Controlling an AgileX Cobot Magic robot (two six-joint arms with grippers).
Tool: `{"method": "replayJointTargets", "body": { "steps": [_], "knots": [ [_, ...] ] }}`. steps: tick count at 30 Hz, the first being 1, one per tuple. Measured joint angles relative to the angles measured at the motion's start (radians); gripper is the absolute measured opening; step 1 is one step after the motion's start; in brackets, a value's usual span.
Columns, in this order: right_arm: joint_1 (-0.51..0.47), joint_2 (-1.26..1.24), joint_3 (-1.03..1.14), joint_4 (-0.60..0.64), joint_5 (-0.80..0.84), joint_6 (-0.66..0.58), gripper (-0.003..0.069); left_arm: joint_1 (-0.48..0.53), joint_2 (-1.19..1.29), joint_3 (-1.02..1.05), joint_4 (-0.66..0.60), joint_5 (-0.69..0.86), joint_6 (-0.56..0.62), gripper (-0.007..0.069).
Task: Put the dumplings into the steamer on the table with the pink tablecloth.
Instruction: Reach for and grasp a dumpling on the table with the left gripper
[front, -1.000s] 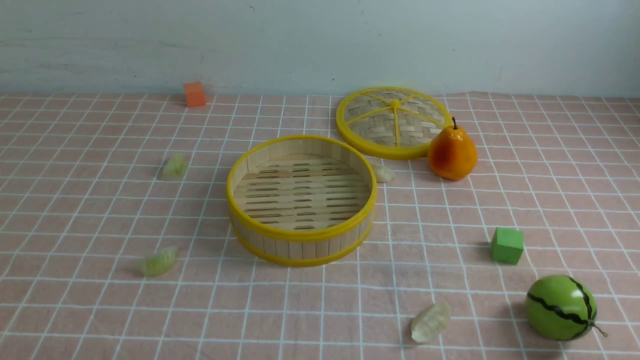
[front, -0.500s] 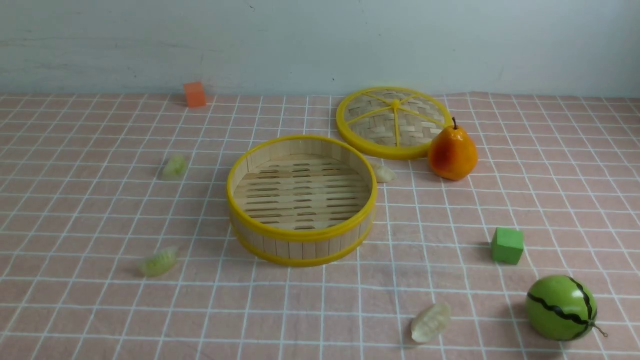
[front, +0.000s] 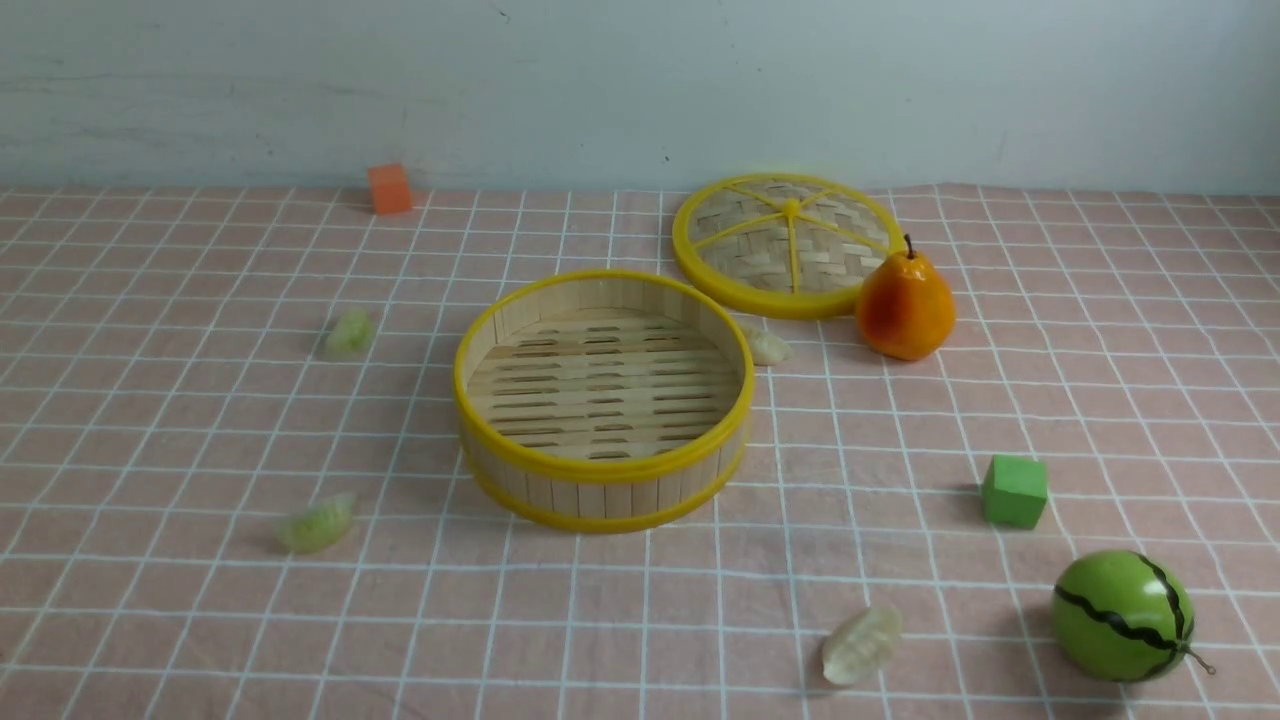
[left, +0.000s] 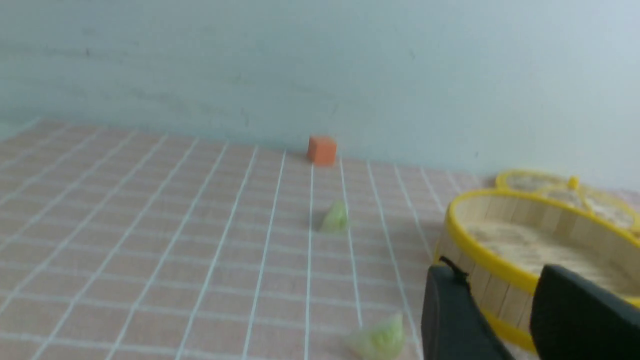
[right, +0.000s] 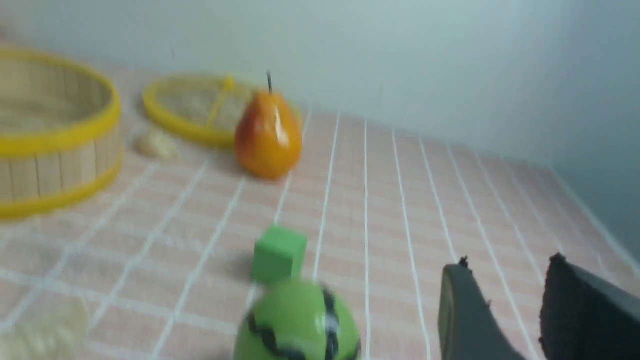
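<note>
The steamer (front: 600, 470), a round bamboo basket with yellow rims, stands empty mid-table on the pink tablecloth (front: 180, 430). Two pale green dumplings (front: 348, 333) (front: 317, 523) lie to its left. One whitish dumpling (front: 768, 347) rests by its far right rim and another (front: 860, 645) lies near the front right. Neither arm shows in the front view. My left gripper (left: 500, 272) hangs open and empty high above the table, away from the steamer (left: 482, 257) and dumplings. My right gripper (right: 510, 265) is open and empty over bare cloth.
The woven lid (front: 788, 243) lies behind the steamer, with an orange pear (front: 905, 305) at its right edge. A green cube (front: 1014, 490) and a toy watermelon (front: 1120, 615) sit at the right. An orange cube (front: 389, 188) stands by the back wall.
</note>
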Motion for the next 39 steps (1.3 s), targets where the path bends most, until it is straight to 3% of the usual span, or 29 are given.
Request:
{"method": "replayJointTargets", "body": {
  "steps": [1,6,12,14,17,19,21,27,35,39],
  "knots": [
    [0.0,0.0,0.0,0.0,-0.123,0.003,0.0239,0.0,0.0,0.0,0.0,-0.042,0.0,0.0237],
    [0.0,0.0,0.0,-0.001,-0.412,0.089,0.0239,0.0,0.0,0.0,-0.014,-0.147,-0.03,0.0237],
    [0.0,0.0,0.0,-0.003,-0.475,0.22,0.0237,0.0,0.0,-0.002,-0.124,-0.277,-0.27,0.0226],
    [0.0,0.0,-0.022,-0.006,-0.466,0.258,0.0207,0.0,0.0,-0.051,-0.129,-0.272,-0.344,0.0169],
    [0.0,0.018,-0.073,-0.006,-0.45,0.262,0.0149,0.0,0.019,-0.142,-0.102,-0.252,-0.346,0.0083],
    [0.0,0.073,-0.152,-0.006,-0.409,0.265,0.0046,0.0,0.091,-0.257,-0.081,-0.208,-0.327,-0.0008],
    [0.0,0.169,-0.236,-0.006,-0.309,0.257,-0.0011,0.0,0.214,-0.364,-0.066,-0.159,-0.281,-0.0013],
    [0.0,0.467,-0.39,-0.006,-0.012,0.155,-0.0007,0.0,0.575,-0.534,-0.047,-0.112,-0.201,-0.0013],
    [0.047,0.859,-0.512,0.044,0.282,0.17,-0.0003,0.0,1.027,-0.809,-0.022,0.36,-0.153,-0.0013],
    [0.151,1.058,-0.613,0.106,0.486,0.134,-0.0003,0.0,1.256,-1.01,-0.065,0.568,-0.062,-0.0013]
  ]
}}
